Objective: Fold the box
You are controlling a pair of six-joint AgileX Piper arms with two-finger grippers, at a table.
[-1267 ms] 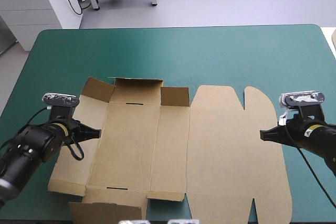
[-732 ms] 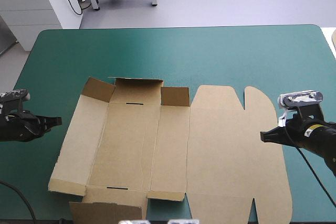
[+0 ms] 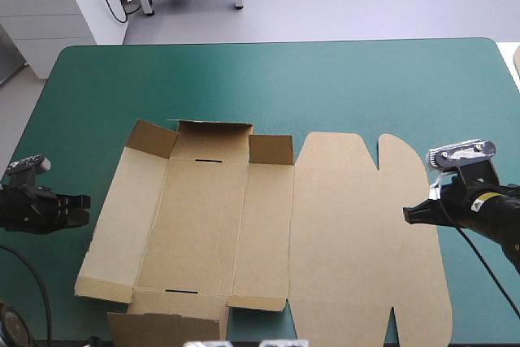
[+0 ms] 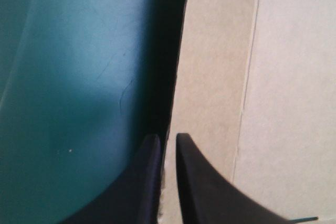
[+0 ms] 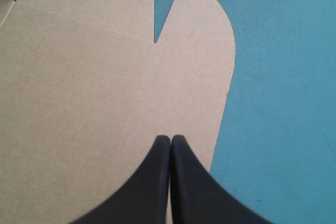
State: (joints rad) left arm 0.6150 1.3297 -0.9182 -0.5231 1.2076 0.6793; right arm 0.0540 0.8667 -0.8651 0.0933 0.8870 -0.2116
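A smooth, matte teal-green cover spans the desk (image 3: 325, 79). From its centre toward 6 o'clock lies the box (image 3: 341, 233), a die-cut sheet of plain brown board divided into panels by straight score lines.

The sheet's left half forms the base. At its 12 o'clock edge the far wall (image 3: 213, 144) is tipped up and shows a thin slot, with a short corner flap raised on each side. The right half, the lid, lies flat. Its outline is cut by narrow notches, and a rounded tab (image 3: 402, 156) stands at the sheet's 1 o'clock.

The left end effector (image 3: 81, 201) sits at the box's 9 o'clock, just off the left edge. Its black fin-shaped fingers are parted by a narrow slit in line with that edge, which casts a dark shadow on the cover.

The right end effector (image 3: 409, 212) is at the box's 3 o'clock, over the lid's right margin. Its fingers are pressed together into one pointed arch, with nothing visibly between them.
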